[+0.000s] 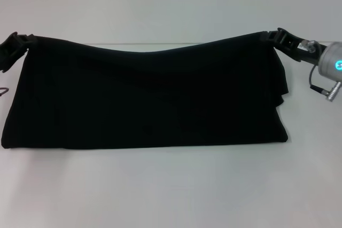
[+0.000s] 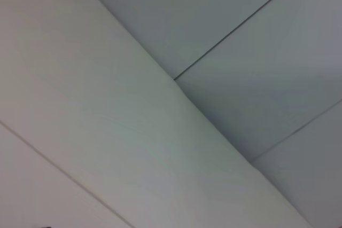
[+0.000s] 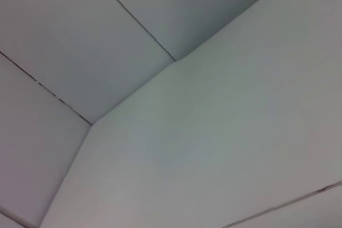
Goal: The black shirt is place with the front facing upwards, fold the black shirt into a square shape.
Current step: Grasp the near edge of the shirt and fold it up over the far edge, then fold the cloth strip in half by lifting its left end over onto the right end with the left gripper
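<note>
White tabletop carries the large plain black cloth shirt — folded into a wide band, its top edge sagging between two pinched corners: left gripper clamps one, right gripper the other.

I count one black shirt, a single wide dark band across the middle of the head view, with no second garment anywhere. I count two grippers of mine: my left gripper at the upper left of the frame and my right gripper at the upper right, each with its fingers closed on one top corner of the cloth. That makes two pinched corners and two free lower corners. One silver wrist with one lit blue dot shows at the right edge. One white desk carries it all. Both wrist views show pale panels only.
</note>
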Controlling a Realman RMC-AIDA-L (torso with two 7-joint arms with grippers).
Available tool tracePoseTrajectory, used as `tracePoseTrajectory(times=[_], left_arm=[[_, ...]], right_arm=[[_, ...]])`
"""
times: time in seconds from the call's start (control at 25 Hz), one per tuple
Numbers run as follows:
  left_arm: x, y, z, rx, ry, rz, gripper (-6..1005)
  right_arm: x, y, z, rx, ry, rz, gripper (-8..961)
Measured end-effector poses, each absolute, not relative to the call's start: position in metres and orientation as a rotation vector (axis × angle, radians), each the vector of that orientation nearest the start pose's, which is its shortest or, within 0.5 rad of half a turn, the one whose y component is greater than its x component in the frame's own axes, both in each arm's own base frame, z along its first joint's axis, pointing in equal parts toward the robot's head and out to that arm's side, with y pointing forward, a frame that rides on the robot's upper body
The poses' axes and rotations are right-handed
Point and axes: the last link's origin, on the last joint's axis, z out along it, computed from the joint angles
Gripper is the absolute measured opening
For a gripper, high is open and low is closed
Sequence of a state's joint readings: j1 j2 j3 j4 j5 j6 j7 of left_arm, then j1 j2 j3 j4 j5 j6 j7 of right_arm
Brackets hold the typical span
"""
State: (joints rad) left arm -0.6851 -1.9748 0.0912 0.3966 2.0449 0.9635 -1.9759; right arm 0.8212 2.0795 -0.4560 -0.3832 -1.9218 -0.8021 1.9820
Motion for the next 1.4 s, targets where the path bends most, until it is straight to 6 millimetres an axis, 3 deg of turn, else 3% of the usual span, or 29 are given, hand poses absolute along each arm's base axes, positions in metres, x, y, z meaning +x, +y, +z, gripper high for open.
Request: tracePoseTrajectory(times=[0.72,0.88,0.96,1.12,1.28,1.4], left_arm=[[-0.328,0.431,0.063,-1.434,-1.499,-1.017,140],[-0.329,0.43,0.062,-1.403,-1.489,-1.028,146],[-0.33,0.43,0.061,-1.4,-1.489,-1.029,220],[-0.333,0.427,0.062,-1.4,-1.49,-1.029,367],[-0.331,0.419,0.064,-1.493,-1.468,-1.037,451],[-0.331,0.397,0.07,-1.682,-1.45,-1.06,514]], right_arm=[[0.239,0.466,-0.012,-1.807,1.383,0.81,33],[0.235,0.467,-0.017,-1.813,1.345,0.819,123],[0.235,0.468,-0.019,-1.804,1.35,0.819,168],[0.236,0.467,-0.018,-1.806,1.347,0.817,382],[0.241,0.456,-0.014,-1.894,1.295,0.842,539],[0.242,0.439,-0.011,-2.052,1.145,0.858,643]])
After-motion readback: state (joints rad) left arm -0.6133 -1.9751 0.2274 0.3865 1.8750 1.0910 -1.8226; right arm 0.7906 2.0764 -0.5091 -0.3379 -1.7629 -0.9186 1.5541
